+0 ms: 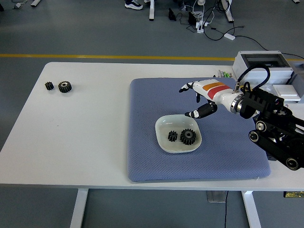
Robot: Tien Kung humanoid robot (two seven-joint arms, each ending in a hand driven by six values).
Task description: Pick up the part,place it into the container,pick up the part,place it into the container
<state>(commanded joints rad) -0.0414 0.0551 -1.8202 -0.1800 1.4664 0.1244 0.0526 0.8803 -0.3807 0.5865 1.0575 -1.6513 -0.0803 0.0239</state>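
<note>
A white bowl [164, 141] sits on the blue mat [147, 109] and holds two black gears, a small one [172, 136] and a larger one [188, 137]. My right hand [194, 99] is raised above and behind the bowl, to its upper right, with fingers spread and holding nothing. Two more black gears lie on the table's far left, a small one [49, 86] and a larger one [64, 86]. The left arm is out of view.
A white box [263, 65] with a dark window in its top stands at the table's back right. Next to it lie plastic bags and small parts [266, 97]. The white table [80, 128] extends to the left of the mat.
</note>
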